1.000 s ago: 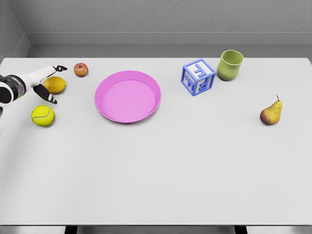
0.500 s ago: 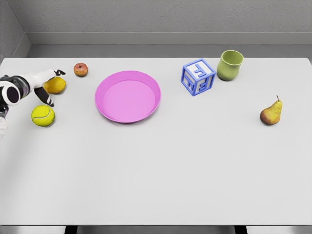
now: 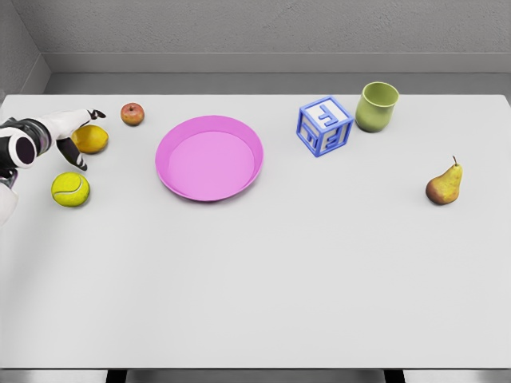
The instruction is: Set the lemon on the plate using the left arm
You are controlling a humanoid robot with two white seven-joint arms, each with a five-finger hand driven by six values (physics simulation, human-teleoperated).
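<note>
White table (image 3: 263, 279) fills most of the view, grey wall (image 3: 263, 28) behind it. Pink plate (image 3: 209, 157) sits left of centre on the table, nothing in it. Left arm (image 3: 20, 148) comes in at the far left edge, white with a black joint ring, reaching toward the back-left of the table. Blue letter block (image 3: 325, 126) stands right of the plate, tilted corner-on, with a green cup (image 3: 377, 106) upright just beside it toward the back right. Pear (image 3: 445, 185) stands well apart near the right edge, stem up. Tennis ball (image 3: 70, 190) lies at the left, near the arm. Lemon (image 3: 90, 139) rests on the table at the left, well apart from the plate, between the tennis ball and the apple (image 3: 132, 114), which sits further back. Left hand (image 3: 70, 132) is at the lemon's left side, fingers partly curled around it: one dark fingertip (image 3: 97, 114) pokes out above the lemon's top, another shows below it at the lower left. Contact looks likely but a firm grip cannot be told from this angle; the lemon looks to be down on the table, not lifted. Right arm does not show.
</note>
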